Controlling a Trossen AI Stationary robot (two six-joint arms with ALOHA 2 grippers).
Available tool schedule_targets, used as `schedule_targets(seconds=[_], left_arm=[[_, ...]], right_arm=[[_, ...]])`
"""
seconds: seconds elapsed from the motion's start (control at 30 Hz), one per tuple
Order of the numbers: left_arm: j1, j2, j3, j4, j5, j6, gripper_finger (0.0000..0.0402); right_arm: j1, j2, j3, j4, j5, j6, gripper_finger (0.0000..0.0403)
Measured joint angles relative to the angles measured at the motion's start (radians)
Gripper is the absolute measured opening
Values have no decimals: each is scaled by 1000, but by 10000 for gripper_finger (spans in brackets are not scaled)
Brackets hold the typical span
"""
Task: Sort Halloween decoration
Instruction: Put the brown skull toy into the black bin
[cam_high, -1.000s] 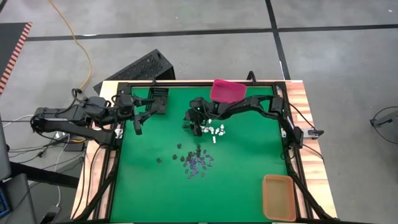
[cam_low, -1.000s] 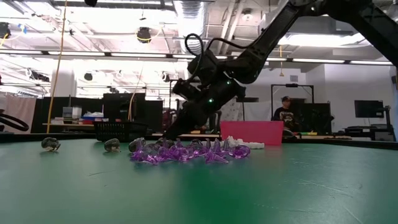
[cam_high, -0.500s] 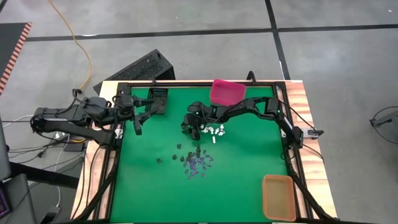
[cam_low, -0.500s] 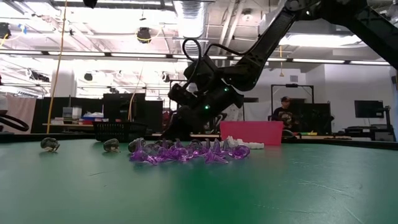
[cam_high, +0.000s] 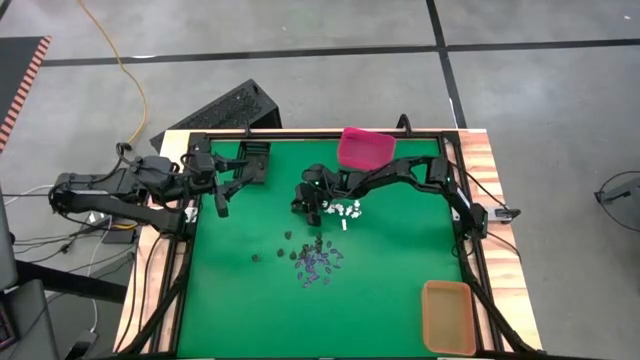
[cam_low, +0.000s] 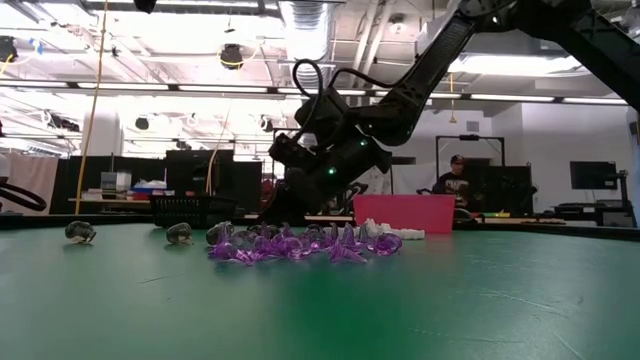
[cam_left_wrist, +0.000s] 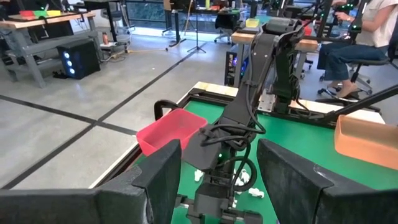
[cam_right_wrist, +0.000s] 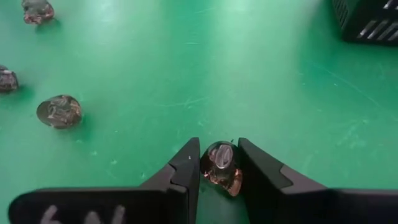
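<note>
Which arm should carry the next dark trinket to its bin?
Right. Its pincer is at the mat with a dark trinket between its fingers; the left pincer waits by the mat's left edge.

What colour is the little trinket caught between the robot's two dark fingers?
Dark and glossy with a coppery sheen, the trinket sits in the right gripper; right wrist view shows it best.

The table (cam_high: 390, 260) has a green top with a light wood border. The trinkets come in 3 colours: white ones (cam_high: 347, 210), purple ones (cam_low: 290, 245) and dark grey-black ones (cam_right_wrist: 59, 111). One bin (cam_high: 364, 147) is pink, another bin (cam_high: 449, 316) is orange, a third bin (cam_high: 255, 160) is black. Both arms (cam_high: 400, 175) are black.
</note>
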Motion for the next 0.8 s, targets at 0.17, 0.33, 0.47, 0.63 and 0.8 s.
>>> schedule_targets(seconds=[0.17,0.33,0.47,0.63,0.8], left_arm=[[0,0,0,5,0,1,201],[0,0,0,22,-1,15,201],[0,-1,0,29,-1,16,201],[0,-1,0,30,-1,16,201],[0,-1,0,32,0,16,201]], right_arm=[[0,-25,-1,-13,15,30,116],[0,-40,54,-52,38,31,117],[-1,-43,134,-99,39,25,117],[0,-43,209,-110,48,6,117],[-2,-44,274,-105,68,-22,117]])
